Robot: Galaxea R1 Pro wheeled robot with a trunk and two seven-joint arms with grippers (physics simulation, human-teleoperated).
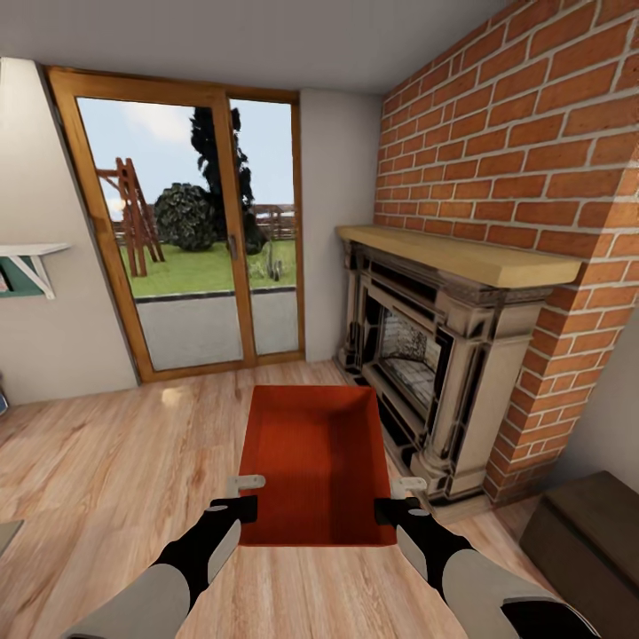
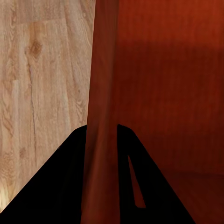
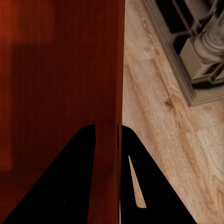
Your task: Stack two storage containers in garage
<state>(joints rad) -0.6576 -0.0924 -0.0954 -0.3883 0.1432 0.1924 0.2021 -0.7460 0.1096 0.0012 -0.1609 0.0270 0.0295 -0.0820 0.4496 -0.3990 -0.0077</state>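
A: What's the room like?

B: It's the living room (image 1: pixel 133 497), with light wood planks underfoot. A red-brick wall (image 1: pixel 515 133) fills the right side, and the carved stone fireplace (image 1: pixel 435 373) under a pale wood mantel (image 1: pixel 461 253) stands against it. Wood-framed glass doors (image 1: pixel 191 231) stand at the far left, looking out on a lawn. A white shelf (image 1: pixel 31 262) juts from the left wall, and a dark box (image 1: pixel 590 532) sits near right.

A: And the container?

B: One orange-red storage container (image 1: pixel 315 461) is in the middle, near, just left of the fireplace, open side up. Whether it rests on the planks or is lifted, I cannot tell.

A: The arms?

B: Both reach to its near end. The left gripper (image 1: pixel 238 508) pinches the bin's left wall, one finger either side, seen close in the left wrist view (image 2: pixel 100 154). The right gripper (image 1: pixel 393 511) clamps the right wall likewise (image 3: pixel 107 149).
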